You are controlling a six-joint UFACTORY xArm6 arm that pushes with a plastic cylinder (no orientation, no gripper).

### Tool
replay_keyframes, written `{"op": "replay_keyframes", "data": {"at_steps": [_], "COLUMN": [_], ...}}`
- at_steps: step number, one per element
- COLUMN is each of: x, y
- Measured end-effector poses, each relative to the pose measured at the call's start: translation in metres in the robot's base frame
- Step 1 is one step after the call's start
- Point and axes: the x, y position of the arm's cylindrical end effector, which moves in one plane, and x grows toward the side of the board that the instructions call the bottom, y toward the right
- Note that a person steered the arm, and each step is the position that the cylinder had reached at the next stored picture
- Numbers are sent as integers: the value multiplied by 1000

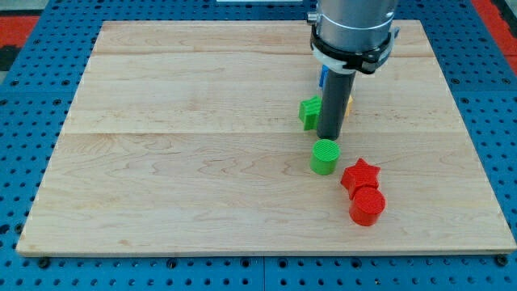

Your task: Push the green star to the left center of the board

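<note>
Big wooden board, bare wood all along the side left of my tip. Far to go that way.

Green star just left of my tip, touching the rod or nearly so, hard to tell. Still out in the middle, not at the left center yet.

No jaws here, just a plain dark rod, nothing held.

Green cylinder right below my tip, very close. Could get bumped by a push aimed low.

Bits of blue and yellow behind the rod, shapes hidden.

Red star and red cylinder below and right, well out of the way.

Off-center push: star might spin and slip past the rod.
</note>
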Motion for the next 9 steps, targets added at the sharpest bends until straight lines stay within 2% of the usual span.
{"op": "replay_keyframes", "data": {"at_steps": [2, 4, 5, 7, 8, 9], "x": [-17, -41, -45, -43, -38, -10], "y": [64, 70, 54, -91, -131, -83]}}
